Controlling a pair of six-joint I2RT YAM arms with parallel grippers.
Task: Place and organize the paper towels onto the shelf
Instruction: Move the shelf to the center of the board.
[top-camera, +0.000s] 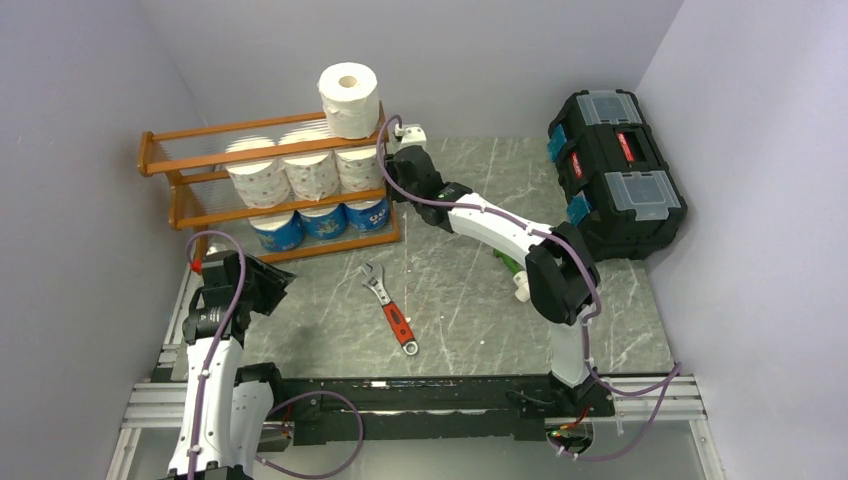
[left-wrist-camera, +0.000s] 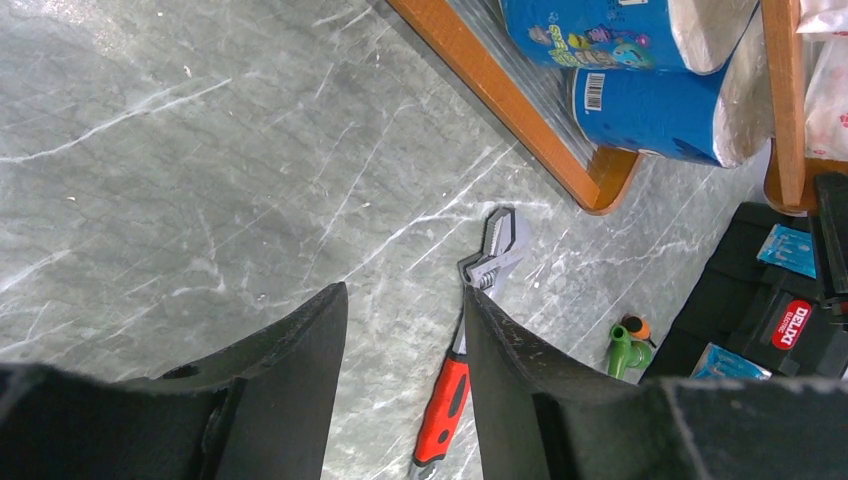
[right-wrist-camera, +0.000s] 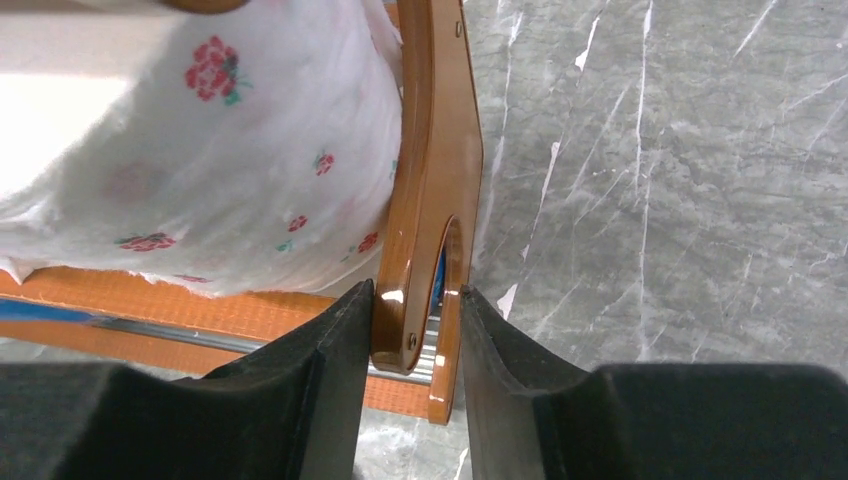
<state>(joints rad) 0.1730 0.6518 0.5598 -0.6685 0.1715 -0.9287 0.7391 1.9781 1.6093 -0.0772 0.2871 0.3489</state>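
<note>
The wooden shelf (top-camera: 200, 210) stands at the back left. One plain white paper towel roll (top-camera: 348, 98) sits on its top, three red-printed rolls (top-camera: 310, 170) fill the middle tier, and three blue-wrapped rolls (top-camera: 323, 220) fill the bottom. My right gripper (top-camera: 392, 160) is at the shelf's right end. In the right wrist view its fingers (right-wrist-camera: 340, 340) press both sides of the shelf's end frame (right-wrist-camera: 435, 150), beside a printed roll (right-wrist-camera: 250, 150). My left gripper (top-camera: 265, 285) hovers open over bare table in front of the shelf, its jaws (left-wrist-camera: 405, 290) empty, with blue rolls (left-wrist-camera: 640, 110) beyond.
A red-handled wrench (top-camera: 390, 305) (left-wrist-camera: 450, 400) lies mid-table. A black toolbox (top-camera: 615, 170) (left-wrist-camera: 770, 310) stands at the back right. A small green object (top-camera: 508, 265) (left-wrist-camera: 625, 350) lies under the right arm. Grey walls close in on the left, back and right.
</note>
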